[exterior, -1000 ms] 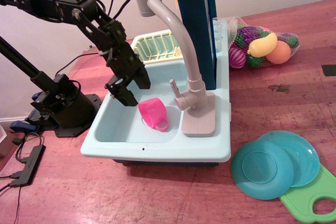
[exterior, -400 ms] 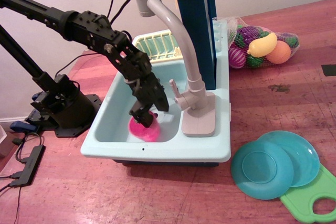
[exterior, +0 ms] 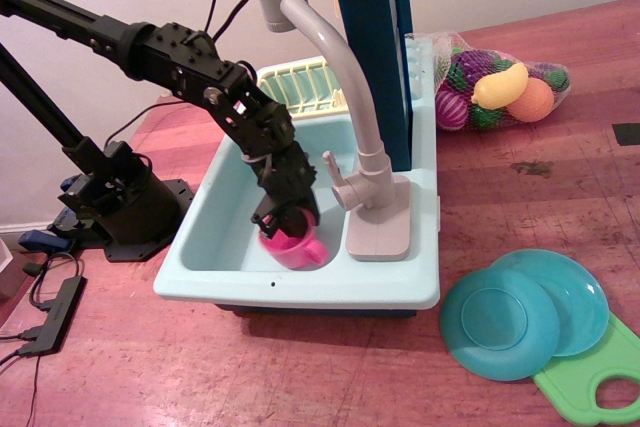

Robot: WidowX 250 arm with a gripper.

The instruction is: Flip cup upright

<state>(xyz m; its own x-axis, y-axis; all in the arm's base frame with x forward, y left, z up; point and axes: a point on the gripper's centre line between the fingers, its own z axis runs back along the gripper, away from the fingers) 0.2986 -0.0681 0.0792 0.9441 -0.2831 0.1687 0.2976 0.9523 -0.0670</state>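
Observation:
The hot-pink cup (exterior: 297, 248) stands in the basin of the light-blue toy sink (exterior: 300, 292), near the front. Its rim faces up and its loop handle points right. My black gripper (exterior: 285, 217) reaches down from the upper left. Its fingers close on the back part of the cup's rim, one of them inside the opening. The fingers hide the far side of the rim and most of the cup's inside.
A grey tap (exterior: 345, 77) and its base (exterior: 378, 227) stand right of the basin. A yellow dish rack (exterior: 295, 87) sits behind. Two teal plates (exterior: 520, 312), a green cutting board (exterior: 600, 382) and a net bag of toy fruit (exterior: 500, 87) lie to the right.
The gripper came down from above the basin's left side onto the cup. The cup lay on its side a second ago and now stands rim up with its handle to the right.

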